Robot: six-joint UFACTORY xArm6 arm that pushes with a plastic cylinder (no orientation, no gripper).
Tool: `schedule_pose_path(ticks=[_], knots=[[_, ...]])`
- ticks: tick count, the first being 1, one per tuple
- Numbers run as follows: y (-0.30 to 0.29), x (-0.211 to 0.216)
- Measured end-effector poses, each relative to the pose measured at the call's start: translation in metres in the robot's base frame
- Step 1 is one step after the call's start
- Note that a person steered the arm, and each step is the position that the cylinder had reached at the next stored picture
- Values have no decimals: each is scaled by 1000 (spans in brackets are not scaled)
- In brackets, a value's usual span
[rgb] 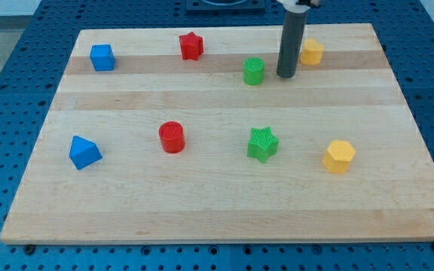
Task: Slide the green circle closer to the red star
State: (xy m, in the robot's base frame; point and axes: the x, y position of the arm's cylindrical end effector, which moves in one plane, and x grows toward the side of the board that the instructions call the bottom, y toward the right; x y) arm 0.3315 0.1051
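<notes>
The green circle (254, 71) stands on the wooden board near the view's top, right of centre. The red star (191, 46) lies up and to the left of it, near the board's top edge. My tip (285, 76) rests on the board just to the right of the green circle, with a small gap between them. The dark rod rises from the tip toward the view's top.
A yellow block (312, 52) sits just right of the rod. A blue cube (102, 57) is at top left. A blue triangular block (84, 152), a red circle (172, 137), a green star (262, 144) and a yellow hexagon (339, 156) lie across the lower half.
</notes>
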Motion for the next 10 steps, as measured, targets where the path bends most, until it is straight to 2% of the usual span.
schedule_pose_path(ticks=[2, 10], knots=[[-14, 1], [-207, 0]])
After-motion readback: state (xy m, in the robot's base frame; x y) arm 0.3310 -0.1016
